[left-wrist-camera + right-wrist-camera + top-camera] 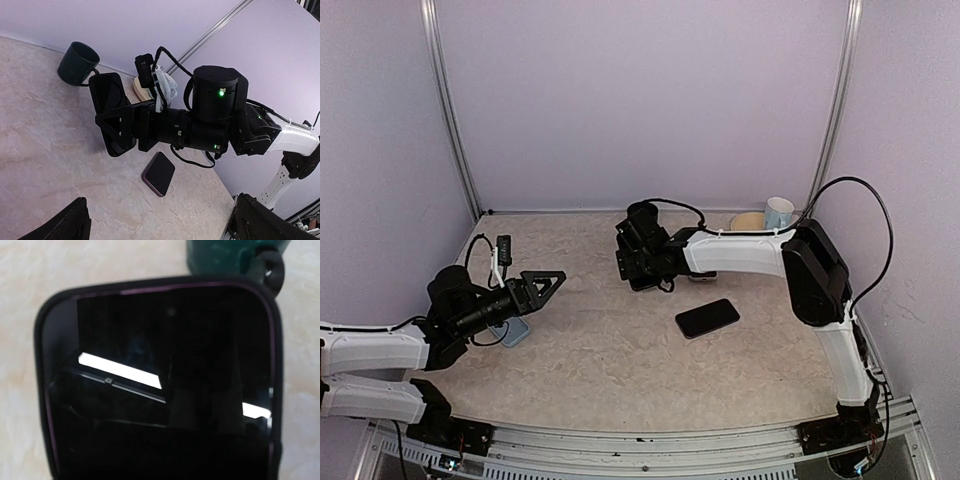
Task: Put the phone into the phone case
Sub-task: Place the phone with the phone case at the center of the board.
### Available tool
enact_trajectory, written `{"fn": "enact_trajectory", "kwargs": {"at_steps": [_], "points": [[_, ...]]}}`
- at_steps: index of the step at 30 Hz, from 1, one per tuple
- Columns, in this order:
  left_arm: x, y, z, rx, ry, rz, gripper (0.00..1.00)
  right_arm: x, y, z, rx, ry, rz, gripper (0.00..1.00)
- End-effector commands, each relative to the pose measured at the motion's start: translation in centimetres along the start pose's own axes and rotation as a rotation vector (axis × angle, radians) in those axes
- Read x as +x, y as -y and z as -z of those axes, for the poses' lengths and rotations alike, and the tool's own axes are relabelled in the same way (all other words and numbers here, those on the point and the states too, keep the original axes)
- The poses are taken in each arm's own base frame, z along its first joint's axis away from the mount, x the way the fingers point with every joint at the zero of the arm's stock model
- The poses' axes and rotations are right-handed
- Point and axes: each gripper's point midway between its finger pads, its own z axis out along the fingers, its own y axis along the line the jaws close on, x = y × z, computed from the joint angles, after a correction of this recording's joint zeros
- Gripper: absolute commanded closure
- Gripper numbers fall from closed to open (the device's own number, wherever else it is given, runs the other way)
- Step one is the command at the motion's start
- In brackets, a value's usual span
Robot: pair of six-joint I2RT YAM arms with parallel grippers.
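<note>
White right arm (740, 252) stretched leftward to mid frame, right gripper (638, 268) pinching a black slab (106, 95), left gripper (548, 281) fingers spread wide at lower left.

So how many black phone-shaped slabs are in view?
2: the loose slab lies flat on the table right of centre; the held slab is in the right hand. Others may be hidden.
</note>
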Motion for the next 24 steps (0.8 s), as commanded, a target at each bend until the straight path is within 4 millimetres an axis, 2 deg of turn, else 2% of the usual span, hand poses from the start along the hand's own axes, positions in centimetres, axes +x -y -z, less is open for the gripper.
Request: {"fn": "enact_trajectory", "kwargs": {"at_steps": [1, 14, 24], "points": [[0.0, -0.1, 0.3, -0.012, 0.011, -0.026, 0.01, -3.0, 0.7, -0.6, 0.047, 0.076, -0.102, 0.36], [0.2, -0.4, 0.4, -0.025, 0.01, -0.036, 0.01, -2.3, 3.2, -4.2, 0.092, 0.076, -0.242, 0.36], [0.2, -0.6, 0.6, -0.036, 0.015, -0.044, 0.01, -2.2, 2.9, -5.9, 0.072, 0.08, -0.299, 0.34]]}}
